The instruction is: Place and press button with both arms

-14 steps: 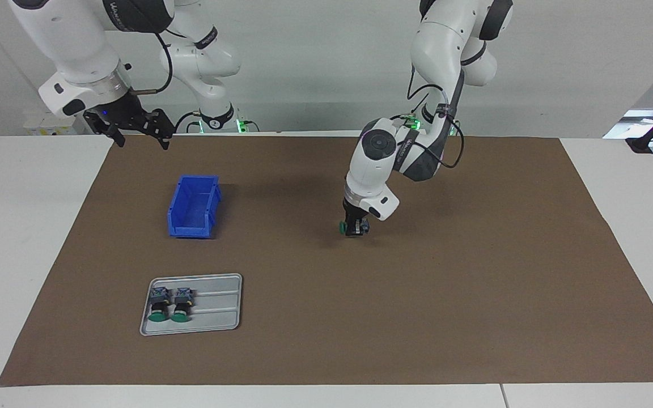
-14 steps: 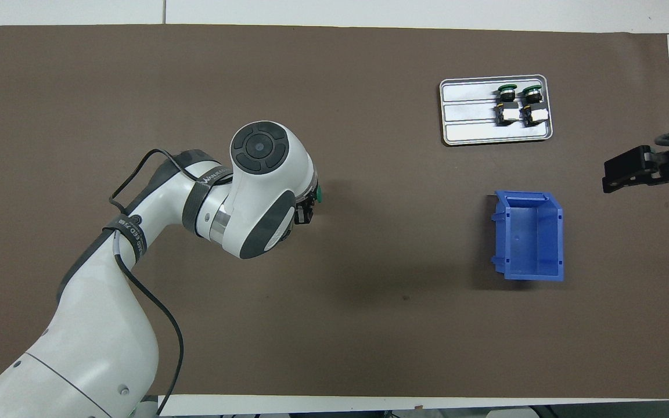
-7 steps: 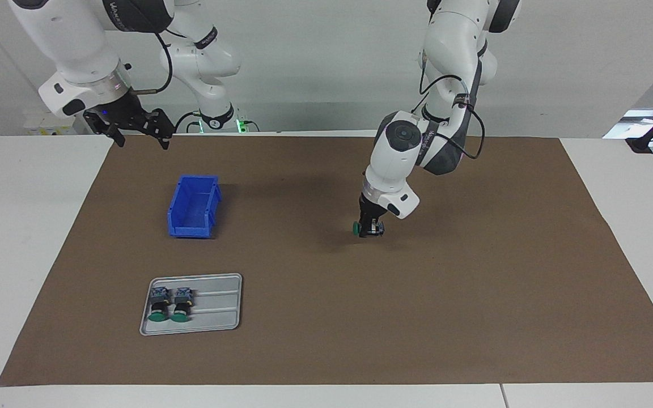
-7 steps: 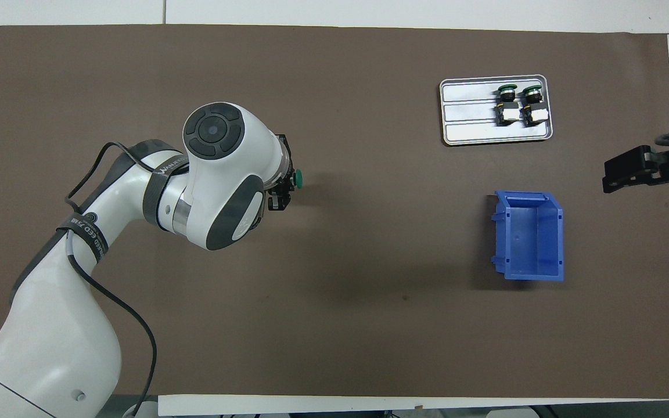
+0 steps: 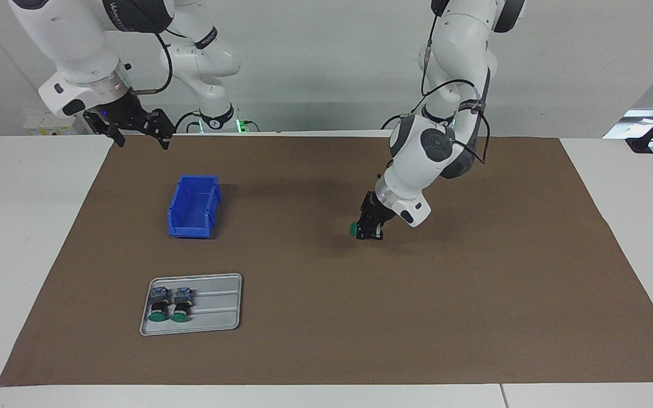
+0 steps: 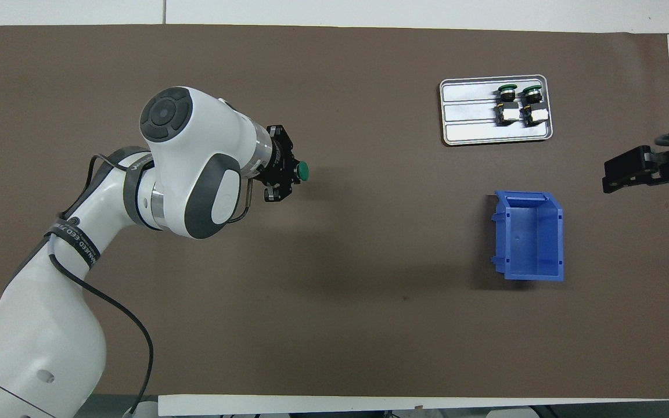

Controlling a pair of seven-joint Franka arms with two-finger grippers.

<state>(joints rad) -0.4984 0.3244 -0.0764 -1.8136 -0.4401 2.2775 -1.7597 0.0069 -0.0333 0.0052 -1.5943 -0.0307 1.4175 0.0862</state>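
Left gripper is clamped on button, round flat green cap, over matte brown mat; right gripper waits, fingers apart.

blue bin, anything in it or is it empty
Empty. The overhead view looks straight into the blue bin and shows only its bare floor; two buttons lie on the grey tray, a third is in the left gripper.

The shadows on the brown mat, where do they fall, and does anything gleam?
Facing view: a soft dark patch lies on the brown mat under the left gripper and its button; another fringes the blue bin. Overhead view: the metal tray shines pale, and a broad faint shadow spreads near the bin.
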